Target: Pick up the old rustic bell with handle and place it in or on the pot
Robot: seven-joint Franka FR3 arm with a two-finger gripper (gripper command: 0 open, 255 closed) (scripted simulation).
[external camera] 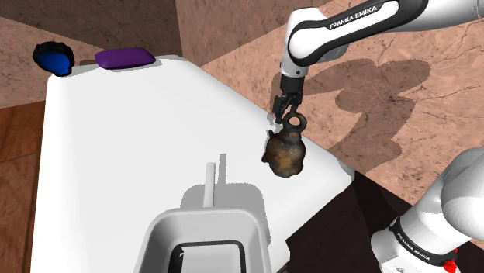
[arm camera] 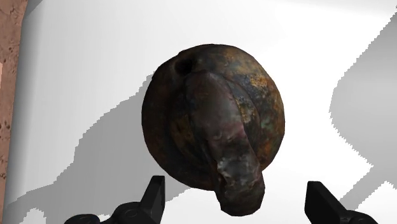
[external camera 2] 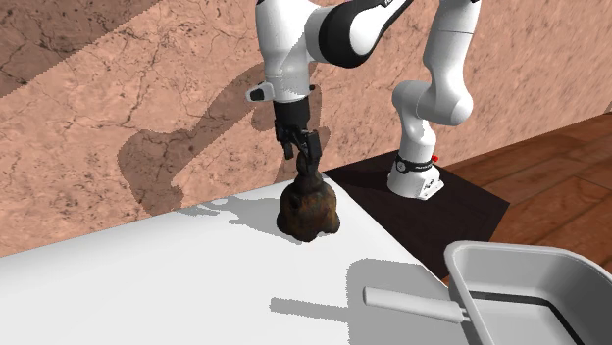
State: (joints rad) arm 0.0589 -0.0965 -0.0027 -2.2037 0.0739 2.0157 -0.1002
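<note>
Bell (external camera: 285, 153) near table (external camera: 116, 139) edge; end effector (external camera: 288, 111) spread apart around handle (external camera: 294, 122); pot (external camera: 155, 240), purple cushion (external camera: 124, 57) well apart.

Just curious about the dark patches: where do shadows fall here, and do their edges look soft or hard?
Shoulder view: the shadow of the arm darkens the wall; the pot shades the white table. Second exterior view: shadow spreads left of the rusty bell. Wrist view: hard, stair-stepped shadow edges.
</note>
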